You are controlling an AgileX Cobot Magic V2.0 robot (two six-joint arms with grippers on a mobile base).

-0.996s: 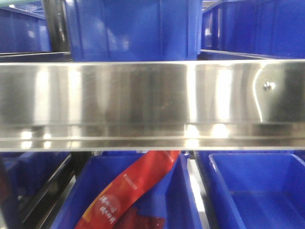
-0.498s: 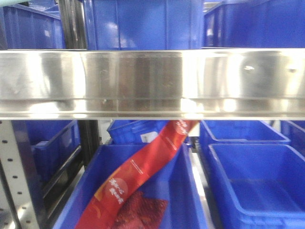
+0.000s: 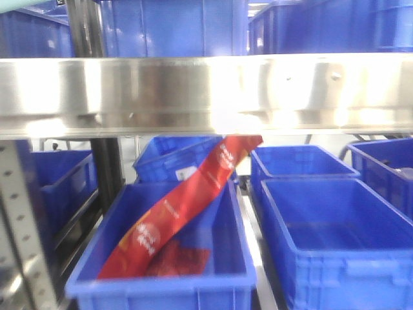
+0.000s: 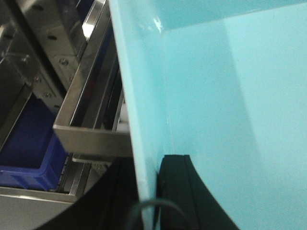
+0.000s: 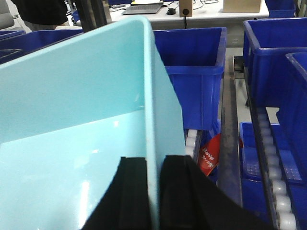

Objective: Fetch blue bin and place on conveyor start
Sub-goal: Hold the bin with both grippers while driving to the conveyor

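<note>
- Left wrist-mounted view: my left pincer (image 4: 146, 191) is clamped on a wall of the large pale turquoise rectangular plastic bin (image 4: 220, 110). One black finger (image 4: 112, 196) sits outside the wall and the other presses the smooth inner face.
- Just outside that wall I see a brushed stainless-steel shelf channel (image 4: 88, 132). It is close to the bin, but I cannot tell whether they touch. Lower left of the channel sits a dark royal-blue plastic tub (image 4: 26, 153).
- Right wrist-mounted view: my right pincer (image 5: 153, 191) is closed on a wall of the same pale turquoise bin (image 5: 72, 110), and the thin wall edge runs up between its two black fingers. So the bin is gripped by both arms at once.
- Beyond that wall stand several dark royal-blue crates (image 5: 192, 62), with a lane of white rollers (image 5: 276, 187) on the right.
- Exterior front-facing view: a shiny stainless-steel shelf rail (image 3: 206, 90) spans the frame. Below it, the near-left deep-blue container (image 3: 161, 287) holds a long red printed foil packet (image 3: 184, 206) that leans up toward the rail. An identical blue container (image 3: 335, 239) stands just beside it on the right.
</note>
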